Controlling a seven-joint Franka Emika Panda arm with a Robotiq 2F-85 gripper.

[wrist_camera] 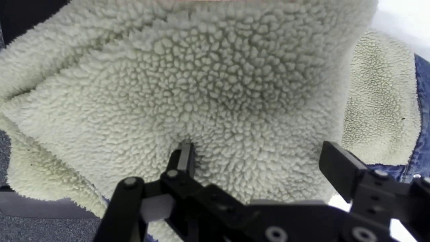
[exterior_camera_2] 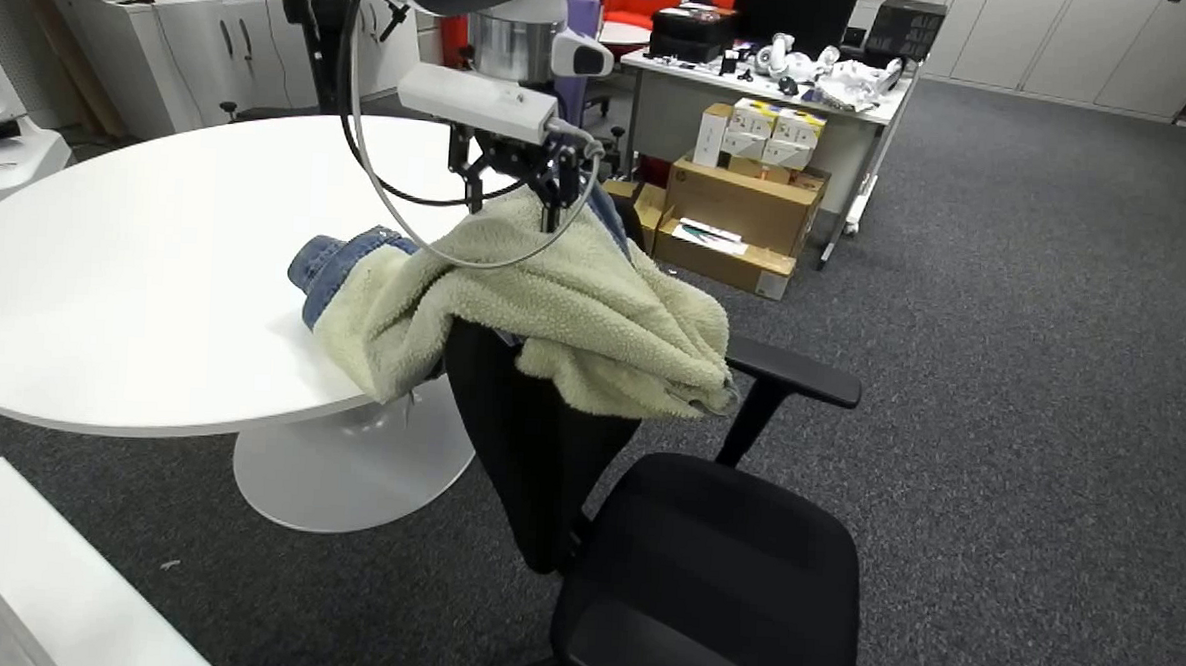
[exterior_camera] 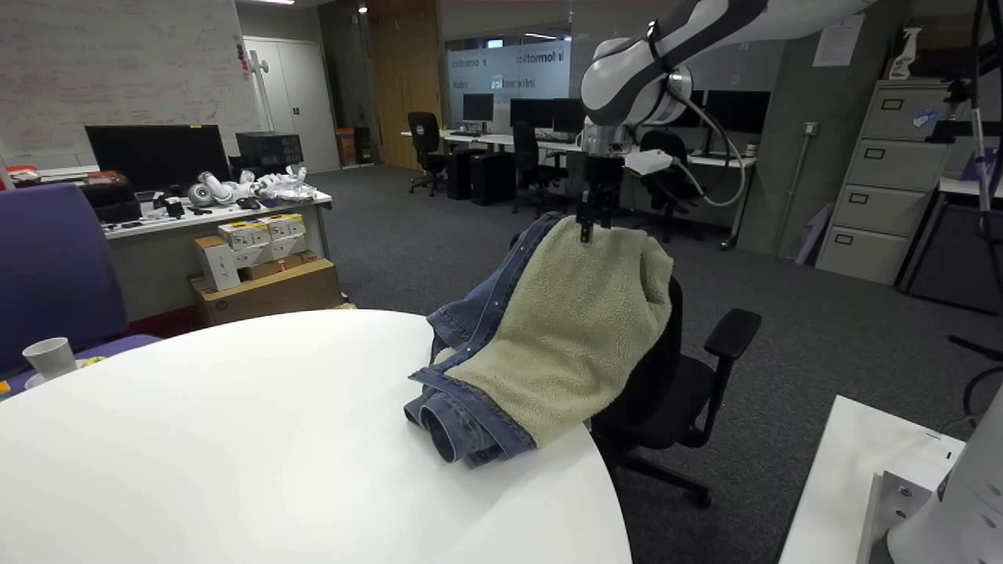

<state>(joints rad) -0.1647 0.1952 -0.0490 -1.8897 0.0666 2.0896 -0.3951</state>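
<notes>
A denim jacket with cream fleece lining point(exterior_camera: 580, 329) lies inside out over the back of a black office chair point(exterior_camera_2: 713, 558). Its blue denim end rests on the round white table point(exterior_camera: 235, 439). The fleece also shows in an exterior view point(exterior_camera_2: 575, 292) and fills most of the wrist view point(wrist_camera: 235, 77). My gripper point(exterior_camera: 593, 229) points down at the top of the chair back, over the fleece. It also shows in an exterior view point(exterior_camera_2: 512, 214). In the wrist view the gripper point(wrist_camera: 257, 146) is open, fingers wide apart. The left fingertip seems to touch the fleece; no fold is pinched.
The chair's armrest point(exterior_camera: 733, 333) sticks out beside the jacket. A white stand point(exterior_camera: 870, 446) carries the robot's base. A desk with a monitor point(exterior_camera: 161, 157) and stacked boxes point(exterior_camera: 266, 290) stands behind the table. A paper cup point(exterior_camera: 51, 358) is by a purple chair.
</notes>
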